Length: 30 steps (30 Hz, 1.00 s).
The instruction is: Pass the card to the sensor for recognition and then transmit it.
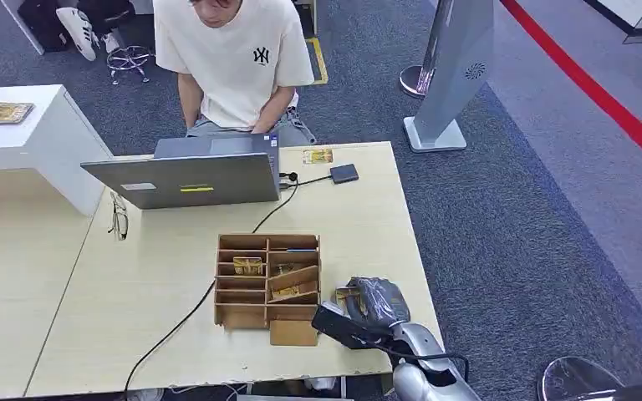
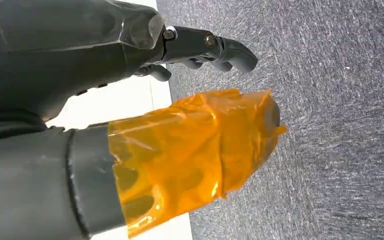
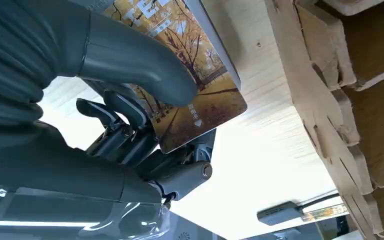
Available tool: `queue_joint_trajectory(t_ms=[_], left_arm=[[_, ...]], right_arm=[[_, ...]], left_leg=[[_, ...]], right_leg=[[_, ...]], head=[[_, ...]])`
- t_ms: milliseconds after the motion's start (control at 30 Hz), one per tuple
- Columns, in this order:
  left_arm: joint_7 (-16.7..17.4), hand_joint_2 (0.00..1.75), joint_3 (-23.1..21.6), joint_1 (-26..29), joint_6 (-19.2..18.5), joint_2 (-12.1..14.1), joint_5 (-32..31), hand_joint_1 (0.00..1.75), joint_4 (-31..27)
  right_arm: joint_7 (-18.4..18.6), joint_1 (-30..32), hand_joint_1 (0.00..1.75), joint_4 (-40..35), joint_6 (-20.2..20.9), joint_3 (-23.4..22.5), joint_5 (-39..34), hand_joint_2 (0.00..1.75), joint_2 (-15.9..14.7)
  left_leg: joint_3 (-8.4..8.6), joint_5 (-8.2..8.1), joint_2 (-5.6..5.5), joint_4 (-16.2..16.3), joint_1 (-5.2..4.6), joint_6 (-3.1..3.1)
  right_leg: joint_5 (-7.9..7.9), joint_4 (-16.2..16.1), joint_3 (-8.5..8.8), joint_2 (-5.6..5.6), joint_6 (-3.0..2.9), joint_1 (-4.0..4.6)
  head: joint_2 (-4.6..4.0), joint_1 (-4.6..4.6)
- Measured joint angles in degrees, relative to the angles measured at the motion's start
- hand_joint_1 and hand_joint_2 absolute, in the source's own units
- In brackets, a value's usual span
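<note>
My right hand (image 1: pixel 374 302) is over the table's near right part, just right of the wooden organiser (image 1: pixel 267 281). It pinches a card (image 3: pixel 190 80) with an autumn-tree picture between thumb and fingers; the card (image 1: pixel 348 298) peeks out at the hand's left side. The black card sensor (image 1: pixel 343 173) lies at the far side of the table on a cable; it is also in the right wrist view, sensor (image 3: pixel 281 213). Another card (image 1: pixel 318 155) lies left of it. My left hand (image 2: pixel 200 50) hangs over grey carpet, holding nothing, its thumb wrapped in orange tape.
A person sits behind an open laptop (image 1: pixel 184 178) at the table's far edge. Glasses (image 1: pixel 118 215) lie at the left. A black cable runs from the laptop across the table (image 1: pixel 134 292) to its front edge. The organiser holds more cards (image 1: pixel 248 266).
</note>
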Motion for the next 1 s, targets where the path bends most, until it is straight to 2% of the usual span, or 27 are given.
queue_joint_trajectory(t_ms=[1000], left_arm=[[0.0,0.0,0.0,0.0,0.0,0.0,0.0,0.0,0.0]], right_arm=[[0.0,-0.2,1.75,0.3,0.0,0.0,0.0,1.75,0.1]], left_leg=[[0.03,0.01,0.0,0.0,0.0,-0.01]], right_leg=[[0.01,0.0,0.03,0.0,-0.01,0.0]], head=[[0.0,0.0]])
